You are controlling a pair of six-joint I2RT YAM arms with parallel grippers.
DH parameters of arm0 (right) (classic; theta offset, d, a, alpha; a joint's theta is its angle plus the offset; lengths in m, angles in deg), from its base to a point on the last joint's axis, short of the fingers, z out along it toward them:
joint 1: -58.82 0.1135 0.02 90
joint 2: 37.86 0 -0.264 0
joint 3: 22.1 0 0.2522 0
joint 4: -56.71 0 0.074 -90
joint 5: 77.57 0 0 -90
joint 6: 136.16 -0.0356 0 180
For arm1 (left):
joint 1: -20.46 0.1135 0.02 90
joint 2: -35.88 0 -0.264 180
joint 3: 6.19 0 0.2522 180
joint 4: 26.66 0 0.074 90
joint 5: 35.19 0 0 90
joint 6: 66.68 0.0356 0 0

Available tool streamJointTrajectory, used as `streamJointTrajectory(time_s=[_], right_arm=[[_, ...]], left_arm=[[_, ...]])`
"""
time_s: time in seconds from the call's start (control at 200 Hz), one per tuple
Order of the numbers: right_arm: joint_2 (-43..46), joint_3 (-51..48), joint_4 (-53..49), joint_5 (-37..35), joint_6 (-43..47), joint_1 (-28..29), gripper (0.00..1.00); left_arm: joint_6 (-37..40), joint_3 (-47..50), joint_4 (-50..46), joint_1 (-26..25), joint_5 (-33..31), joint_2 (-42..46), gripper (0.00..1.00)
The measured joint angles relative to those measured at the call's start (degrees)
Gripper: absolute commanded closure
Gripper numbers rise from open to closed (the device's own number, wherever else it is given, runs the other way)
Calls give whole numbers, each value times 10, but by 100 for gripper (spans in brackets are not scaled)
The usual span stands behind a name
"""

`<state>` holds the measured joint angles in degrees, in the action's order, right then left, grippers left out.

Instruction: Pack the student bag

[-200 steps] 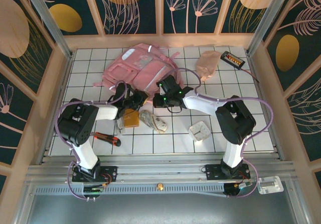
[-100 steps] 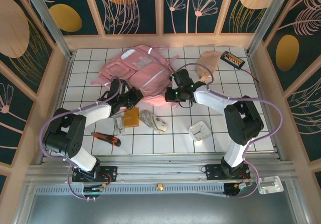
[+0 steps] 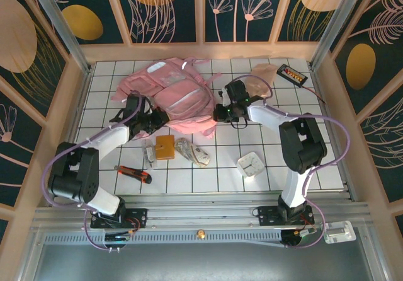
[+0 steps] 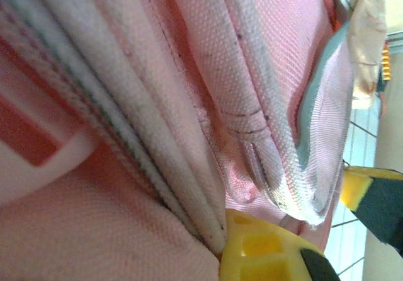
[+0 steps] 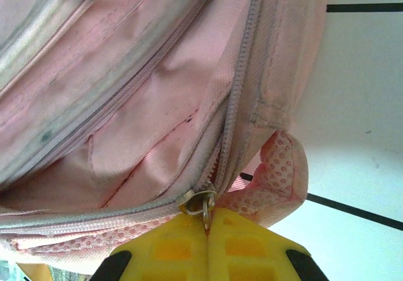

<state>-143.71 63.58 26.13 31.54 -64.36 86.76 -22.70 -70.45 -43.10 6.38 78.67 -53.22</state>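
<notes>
White gridded table (image 3: 189, 180) — on it: student bag (image 3: 176, 92), pouch (image 3: 267, 73), clock (image 3: 250, 164), cutter (image 3: 133, 174).

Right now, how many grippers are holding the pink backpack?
2. The left gripper is clamped on fabric at the near left edge of the student bag. The right gripper pinches the zipper pull at the bag's right edge.

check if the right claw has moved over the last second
Yes. The right claw has shifted toward the far side of the table and rightward, slightly closer to the white clock and closer to the pale pouch.
</notes>
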Motion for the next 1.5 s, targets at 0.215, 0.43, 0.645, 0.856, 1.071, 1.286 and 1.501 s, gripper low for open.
streamJointTrajectory(time_s=[0.215,0.43,0.645,0.856,1.071,1.286,1.501], right_arm=[[19,-26,54,-31,-45,78,100],[2,12,77,-31,-96,137,100],[-30,40,74,-17,-100,140,100],[-32,37,66,-24,-100,132,100],[-32,25,66,-28,-94,130,100],[-16,5,38,-41,-74,90,100],[-2,7,-7,-56,-29,21,100]], left_arm=[[90,-228,-153,28,7,-166,79],[126,-243,-202,75,31,-180,1],[-27,-28,30,15,27,-10,1],[-148,-15,154,-52,9,-64,1],[-197,-8,191,-58,-5,-101,89],[-140,-15,132,-48,-7,-104,100],[-40,-23,48,-7,15,-72,100]])
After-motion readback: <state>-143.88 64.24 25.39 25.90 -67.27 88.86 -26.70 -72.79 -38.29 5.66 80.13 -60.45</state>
